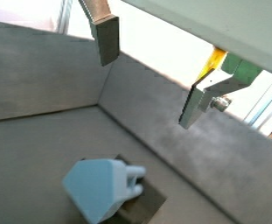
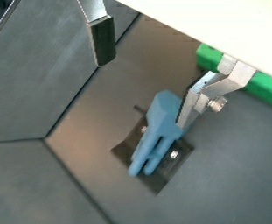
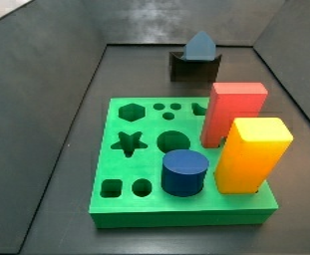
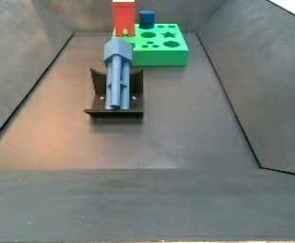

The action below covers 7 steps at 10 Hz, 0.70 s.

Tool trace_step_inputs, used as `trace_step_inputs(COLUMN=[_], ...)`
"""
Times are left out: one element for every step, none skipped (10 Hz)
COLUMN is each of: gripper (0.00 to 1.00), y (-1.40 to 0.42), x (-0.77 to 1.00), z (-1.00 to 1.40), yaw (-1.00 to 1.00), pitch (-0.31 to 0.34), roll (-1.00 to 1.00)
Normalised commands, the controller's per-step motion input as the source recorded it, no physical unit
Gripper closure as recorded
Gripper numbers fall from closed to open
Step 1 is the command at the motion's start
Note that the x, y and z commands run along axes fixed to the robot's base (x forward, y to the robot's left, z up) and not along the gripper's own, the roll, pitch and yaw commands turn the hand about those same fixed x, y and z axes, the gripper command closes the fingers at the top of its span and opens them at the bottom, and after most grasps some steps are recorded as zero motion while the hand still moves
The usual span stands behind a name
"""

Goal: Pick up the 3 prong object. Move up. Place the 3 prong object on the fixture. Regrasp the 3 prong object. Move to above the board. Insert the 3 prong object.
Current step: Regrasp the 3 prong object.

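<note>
Gripper [image 2: 149, 66] empty, its silver fingers [image 1: 108, 40] spread wide apart above the dark grey floor [image 4: 175, 133]. Below and between the fingers, untouched, the 3 prong object [image 2: 159, 131] rests on the fixture [image 2: 149, 162], whose base plate sits flat on the floor. In a side view the object [image 4: 119, 65] lies propped on the bracket [image 4: 112, 104]. Beyond it stands the green board [image 3: 151, 164], carrying a red block [image 3: 233, 112], yellow block [image 3: 253, 151] and dark blue cylinder [image 3: 185, 172]. Grey sloped walls [image 4: 29, 76] enclose the work area.
</note>
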Motion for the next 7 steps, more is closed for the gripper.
trace_step_inputs(gripper=[0.0, 0.0, 0.0, 0.0, 0.0, 0.0, 0.0], y=[-0.05, -0.05, -0.05, -0.05, -0.06, -0.06, -0.04], x=[0.11, 0.12, 0.12, 0.12, 0.13, 0.13, 0.13], z=[-0.01, -0.01, -0.01, -0.01, -0.01, -0.01, 0.0], yaw=[0.14, 0.19, 0.24, 0.26, 0.28, 0.28, 0.27], pitch=[0.218, 0.246, 0.261, 0.218, 0.176, 0.133, 0.079], roll=[1.0, 1.0, 0.96, 0.72, 0.54, 0.37, 0.24])
